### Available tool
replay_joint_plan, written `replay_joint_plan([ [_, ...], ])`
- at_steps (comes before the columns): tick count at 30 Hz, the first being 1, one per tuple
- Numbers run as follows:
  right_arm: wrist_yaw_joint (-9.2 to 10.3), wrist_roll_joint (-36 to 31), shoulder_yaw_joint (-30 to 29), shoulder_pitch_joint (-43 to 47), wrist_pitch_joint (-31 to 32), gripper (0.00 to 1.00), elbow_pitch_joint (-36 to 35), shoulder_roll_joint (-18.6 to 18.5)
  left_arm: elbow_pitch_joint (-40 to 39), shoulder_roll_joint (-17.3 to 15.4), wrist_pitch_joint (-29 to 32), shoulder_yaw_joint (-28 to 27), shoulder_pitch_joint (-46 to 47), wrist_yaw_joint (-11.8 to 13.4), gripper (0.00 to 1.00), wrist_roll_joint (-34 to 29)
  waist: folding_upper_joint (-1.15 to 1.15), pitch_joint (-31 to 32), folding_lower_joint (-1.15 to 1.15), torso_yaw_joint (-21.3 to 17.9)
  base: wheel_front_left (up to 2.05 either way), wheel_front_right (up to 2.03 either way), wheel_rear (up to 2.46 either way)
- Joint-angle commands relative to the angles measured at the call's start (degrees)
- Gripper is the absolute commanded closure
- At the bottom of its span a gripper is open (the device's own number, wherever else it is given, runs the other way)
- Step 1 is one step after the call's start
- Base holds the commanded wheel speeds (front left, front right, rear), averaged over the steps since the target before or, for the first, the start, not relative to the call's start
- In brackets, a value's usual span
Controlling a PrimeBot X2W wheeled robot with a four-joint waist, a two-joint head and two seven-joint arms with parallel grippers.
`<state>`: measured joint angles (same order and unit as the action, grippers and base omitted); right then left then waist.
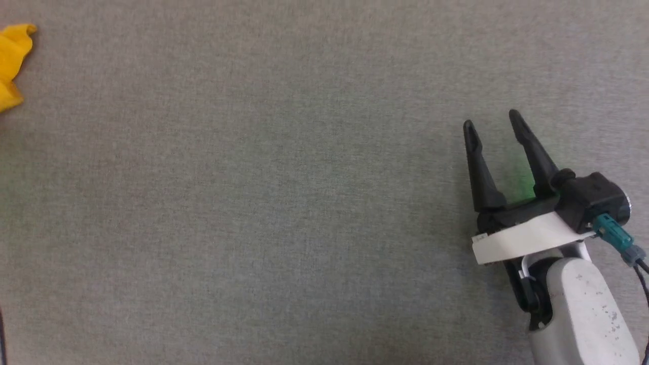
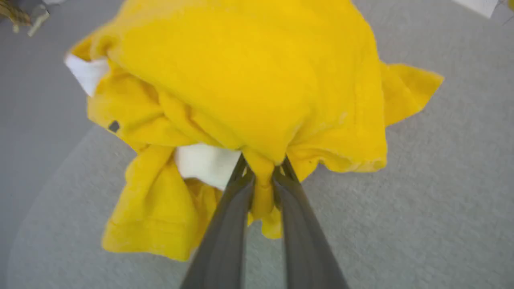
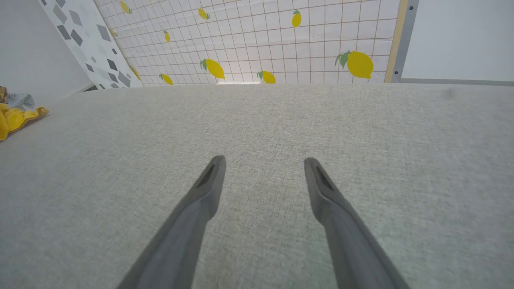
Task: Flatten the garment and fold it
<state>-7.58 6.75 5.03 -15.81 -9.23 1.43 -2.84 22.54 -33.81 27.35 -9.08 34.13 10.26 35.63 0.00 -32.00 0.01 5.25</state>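
The bright yellow T-shirt [image 2: 249, 72] is a crumpled bundle that takes up the upper and middle part of the left wrist view. A white patch [image 2: 207, 162] shows on the shirt at centre left, and a second one at its upper left edge. The left gripper [image 2: 263, 168] is clamped on a narrow fold of the yellow cloth. Its two dark fingers [image 2: 229, 224] rise from the bottom edge and come almost together around the pinch, and a small tail of fabric hangs between them below the tips. The picture is slightly blurred.

In the head view only a corner of the shirt shows, at the upper left edge, lying on the grey fabric surface [image 1: 253, 203]. The right gripper [image 1: 490, 119] sits well apart from it at the lower right. Its fingers are spread, they hold nothing, and they point towards the top of the frame.

In the right wrist view the fingers stand apart above the same grey surface, and a strip of yellow cloth lies at the far left edge. A lemon-print grid panel [image 3: 281, 40] stands across the top, with a panel of grey diamond shapes [image 3: 88, 40] at the upper left.
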Motion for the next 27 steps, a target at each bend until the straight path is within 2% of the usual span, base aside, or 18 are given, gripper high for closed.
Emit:
replay_joint_plan([
  [1, 0.09, 0.69, -0.05, 0.94, -0.61, 0.00, 0.66, -0.04, -0.23, -2.32, -5.09, -0.31, 0.17, -0.19, 1.00, -2.88, 0.00, 7.05, -0.01, 0.75, 0.00, 0.00, 0.00],
  [4, 0.09, 2.12, -0.29, 2.64, -1.35, 0.00, 2.38, -0.04, -0.24, -4.77, -17.75, 0.11, 1.65, -1.31, 1.00, -7.97, 0.00, 12.57, -0.01, 0.41, 0.00, 0.00, 0.00],
  [6, 0.09, 3.06, -0.87, 4.00, -1.82, 0.00, 3.45, -0.04, -0.28, -6.08, -23.26, 1.55, 2.62, -2.26, 1.00, -10.90, 0.00, 16.14, -0.01, 0.11, 0.00, 0.00, 0.00],
  [10, 0.09, 4.15, -2.42, 6.70, -2.44, 0.00, 4.97, -0.04, -1.72, -7.05, -29.58, 5.63, 5.88, -4.17, 1.00, -15.22, 0.00, 21.93, -0.01, -0.54, 0.00, 0.00, 0.00],
  [14, 0.09, 4.87, -3.72, 9.08, -2.71, 0.00, 5.51, -0.04, -4.41, -5.48, -31.73, 10.73, 10.29, -6.54, 1.00, -17.63, 0.00, 26.17, -0.01, -1.73, 0.00, 0.00, 0.00],
  [17, 0.09, 5.49, -4.13, 10.19, -2.83, 0.00, 5.71, -0.04, -6.66, -2.93, -31.53, 14.62, 13.73, -8.30, 1.00, -18.40, 0.00, 28.37, -0.01, -3.28, 0.00, 0.00, 0.00],
  [22, 0.09, 6.44, -4.17, 11.41, -2.93, 0.00, 5.76, -0.04, -11.07, 4.65, -28.43, 22.24, 17.98, -10.45, 1.00, -18.50, 0.00, 30.57, -0.01, -6.46, 0.00, 0.00, 0.00],
  [27, 0.09, 6.38, -3.94, 12.13, -2.38, 0.00, 5.27, -0.04, -14.45, 12.68, -25.27, 27.58, 16.98, -11.77, 1.00, -15.15, 0.00, 30.84, -0.01, -9.77, 0.00, 0.00, 0.00],
])
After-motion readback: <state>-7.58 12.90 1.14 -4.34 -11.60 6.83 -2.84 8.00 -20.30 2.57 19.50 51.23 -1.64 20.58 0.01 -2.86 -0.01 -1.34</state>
